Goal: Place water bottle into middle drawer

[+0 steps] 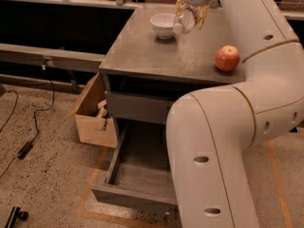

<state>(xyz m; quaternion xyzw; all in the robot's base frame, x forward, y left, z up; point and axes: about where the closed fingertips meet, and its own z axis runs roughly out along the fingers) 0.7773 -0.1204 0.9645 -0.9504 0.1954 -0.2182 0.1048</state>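
Water bottle (185,21) was gripped by the gripper (192,12), fingers closed on it, over the cabinet top (142,56) beside the white bowl (162,24). Middle drawer (135,195) stood open below.

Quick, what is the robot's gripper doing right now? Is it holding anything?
Gripper: closed on the water bottle, up over the tabletop next to the white bowl.

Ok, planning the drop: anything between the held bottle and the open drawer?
The gripper holds the clear plastic water bottle over the grey cabinet top, which blocks a straight drop. The wide grey wooden drawer juts past its front edge; its visible floor is bare; the robot's white arm hides the rest.
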